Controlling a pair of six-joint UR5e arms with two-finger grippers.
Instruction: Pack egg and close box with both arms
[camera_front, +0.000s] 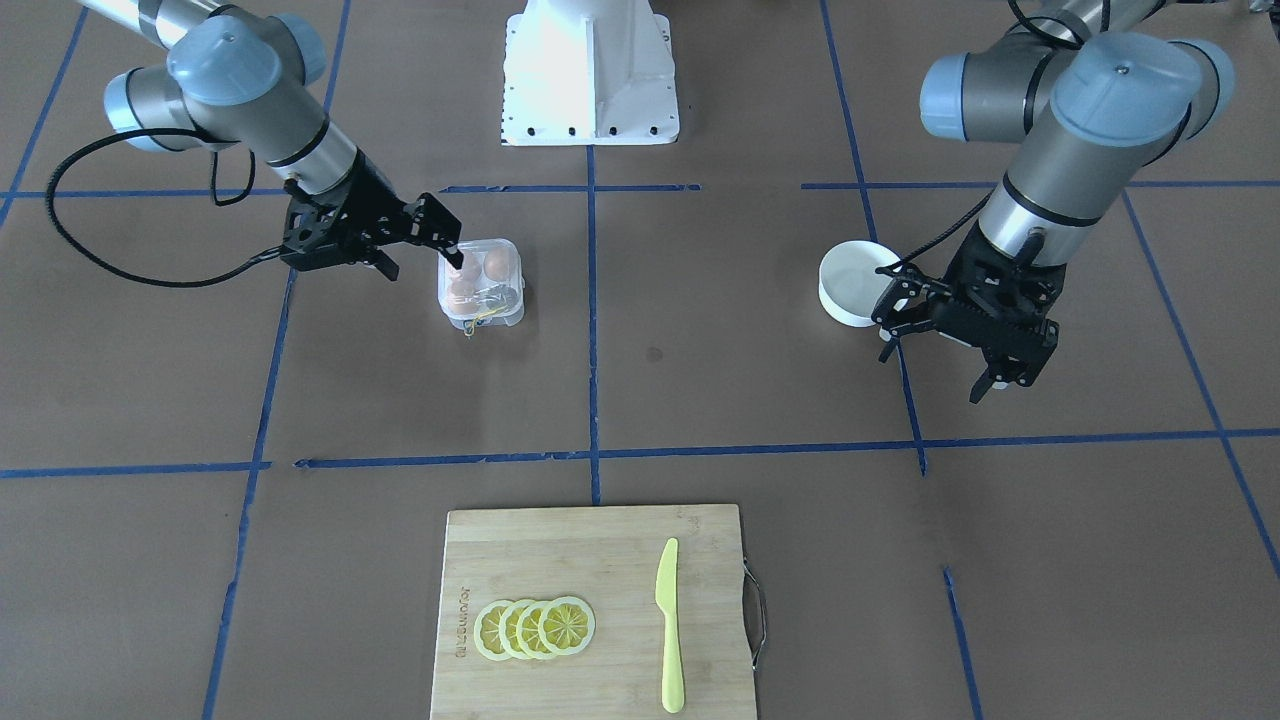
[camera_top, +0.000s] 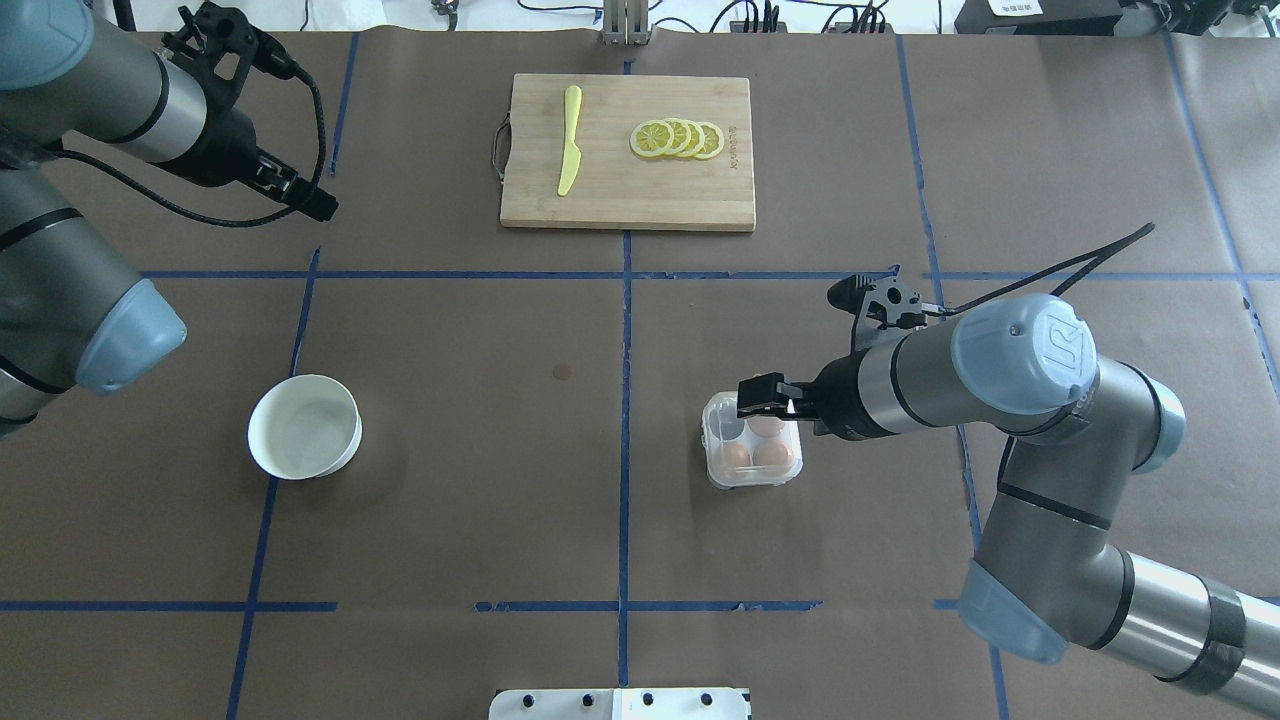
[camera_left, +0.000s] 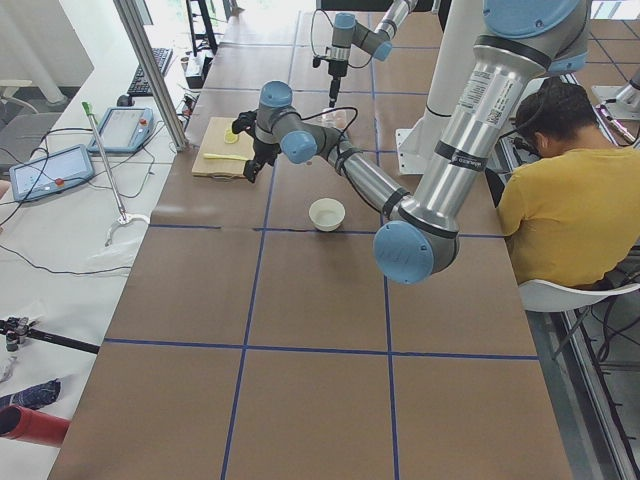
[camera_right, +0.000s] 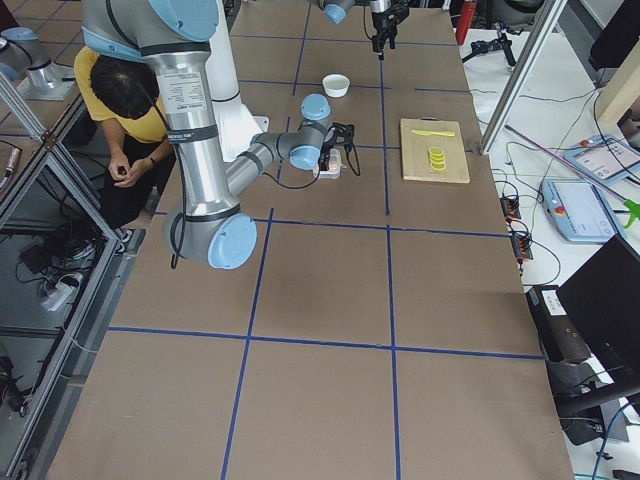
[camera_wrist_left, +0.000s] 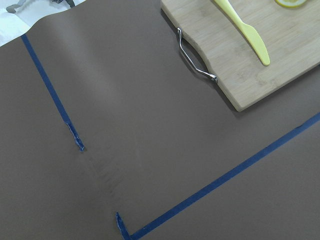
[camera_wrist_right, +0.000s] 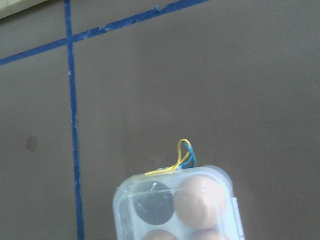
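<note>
Right gripper (camera_front: 422, 260) stands spread and holding nothing, one fingertip over the clear four-cell box (camera_front: 482, 283); contact cannot be confirmed. Left gripper (camera_front: 932, 372) is likewise spread and empty, well above the table, clear of the white bowl (camera_front: 845, 285). Three brown eggs (camera_top: 772, 455) sit in the box, one cell bare, lid apparently down. Legible marking: a UR logo (camera_top: 1050, 345) on a blue joint cap of the right arm (camera_top: 900, 385); the stamp along the edge of the bamboo cutting board (camera_front: 600, 560) is too small to read. Four lemon slices (camera_front: 535, 627) and a yellow plastic knife (camera_front: 668, 625) lie on that board, well apart from both grippers. The right wrist view alone resolves the box's wire loop (camera_wrist_right: 185, 154) as yellow and blue; only the side views show a seated operator (camera_left: 560, 190) in yellow
</note>
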